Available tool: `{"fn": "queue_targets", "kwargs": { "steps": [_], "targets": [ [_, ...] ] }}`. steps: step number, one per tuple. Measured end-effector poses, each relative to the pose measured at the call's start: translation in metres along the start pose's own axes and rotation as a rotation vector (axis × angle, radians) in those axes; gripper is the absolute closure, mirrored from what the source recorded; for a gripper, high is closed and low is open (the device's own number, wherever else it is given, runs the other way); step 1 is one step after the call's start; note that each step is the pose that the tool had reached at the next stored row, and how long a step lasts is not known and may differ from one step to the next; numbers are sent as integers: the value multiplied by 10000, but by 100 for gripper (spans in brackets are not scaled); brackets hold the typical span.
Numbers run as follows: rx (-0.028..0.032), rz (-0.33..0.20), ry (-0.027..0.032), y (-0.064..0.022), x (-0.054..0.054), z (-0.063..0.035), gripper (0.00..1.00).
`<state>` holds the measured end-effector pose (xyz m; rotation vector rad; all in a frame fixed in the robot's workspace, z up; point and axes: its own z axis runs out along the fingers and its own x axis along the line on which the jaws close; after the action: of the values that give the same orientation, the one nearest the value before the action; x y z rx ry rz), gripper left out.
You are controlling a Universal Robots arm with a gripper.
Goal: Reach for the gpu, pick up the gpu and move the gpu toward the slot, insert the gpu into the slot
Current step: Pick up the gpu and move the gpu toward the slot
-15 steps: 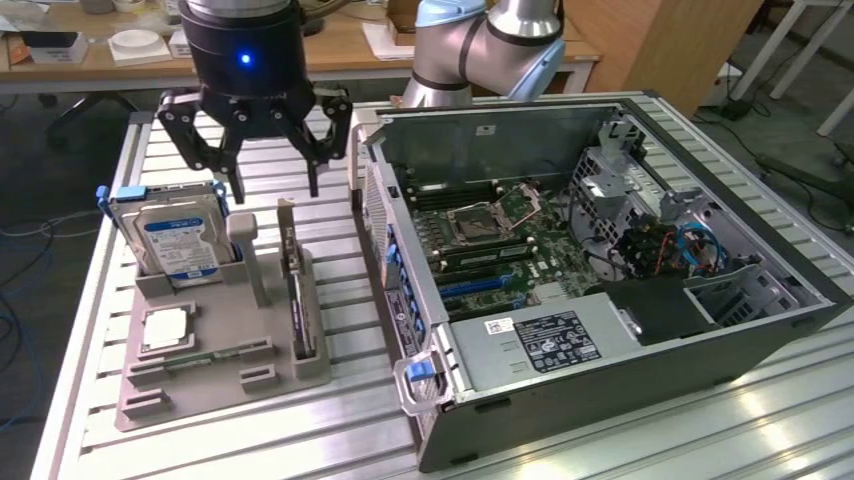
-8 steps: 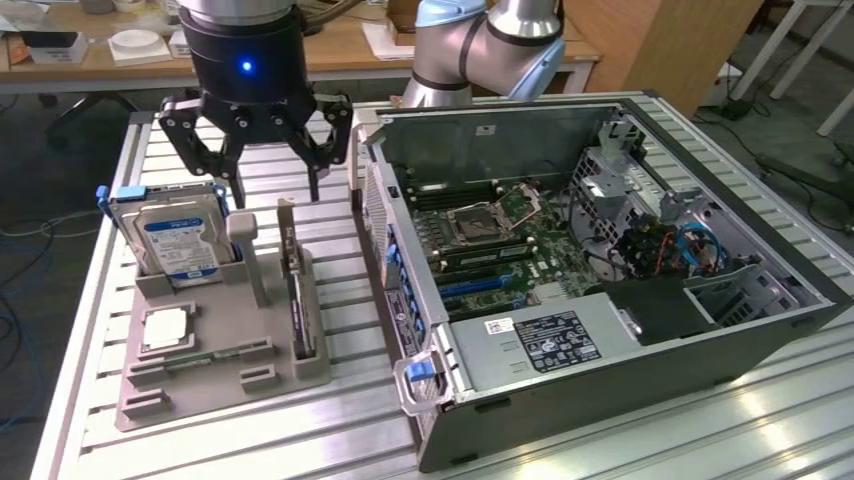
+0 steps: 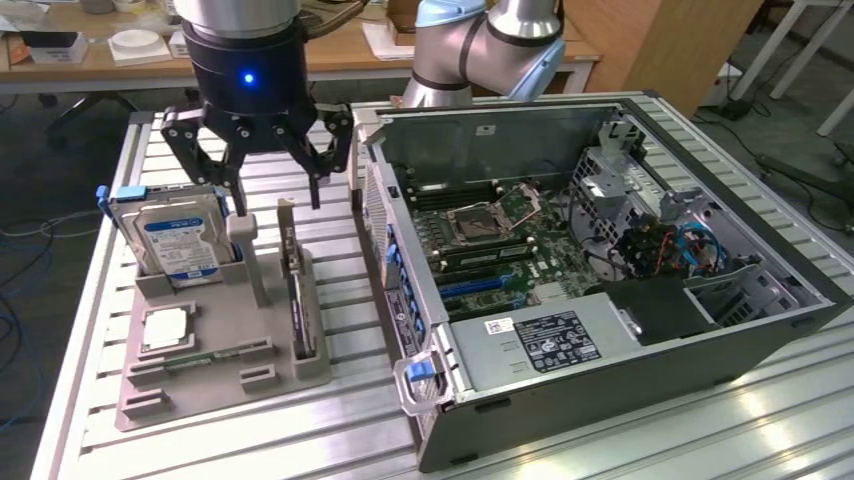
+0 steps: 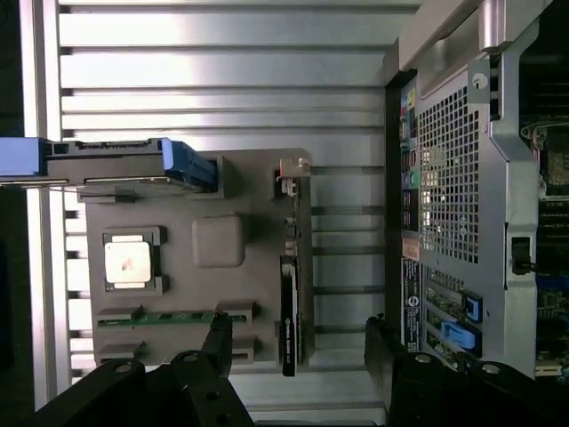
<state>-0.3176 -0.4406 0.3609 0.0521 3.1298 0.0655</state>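
Grey plastic tray [image 3: 214,378] is sitting on a slatted aluminium table [image 3: 747,420], just beside an open computer case [image 3: 627,385]. The tray is holding four parts, each in its own recess. The gpu [image 3: 299,310], a thin dark card with a silver bracket at one end, is standing on its long edge in the groove nearest the computer case. A blue-labelled hard drive [image 3: 180,245] is standing upright in the pocket farthest from the computer case. A square silver processor chip [image 3: 167,328] is lying flat in a shallow recess, also on the side far from the case. A green memory stick [image 4: 160,316] is lying in a narrow groove next to the chip.

The gripper [image 3: 278,198] is hanging above the tray with its black fingers spread wide, gripping nothing. In the wrist view the gripper [image 4: 298,342] is lining up over the gpu [image 4: 288,302]. One finger is sitting on the side toward the computer case [image 4: 453,178] and the other on the side away from it, and neither is touching the card.

The computer case is lying on its side with its panel off. Inside it a green motherboard [image 3: 521,250] is lying flat. The board is carrying a square silver processor socket [image 3: 474,215] and the slot [image 3: 474,285], a long blue strip lying uncovered. A boxy labelled power supply [image 3: 547,340] is sitting inside the case beside the motherboard.
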Motion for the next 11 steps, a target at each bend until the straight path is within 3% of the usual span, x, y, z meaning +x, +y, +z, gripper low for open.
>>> {"fn": "queue_targets", "kwargs": {
  "steps": [11],
  "targets": [
    [-2,-11,-1,-51,-1,88,29]
  ]
}}
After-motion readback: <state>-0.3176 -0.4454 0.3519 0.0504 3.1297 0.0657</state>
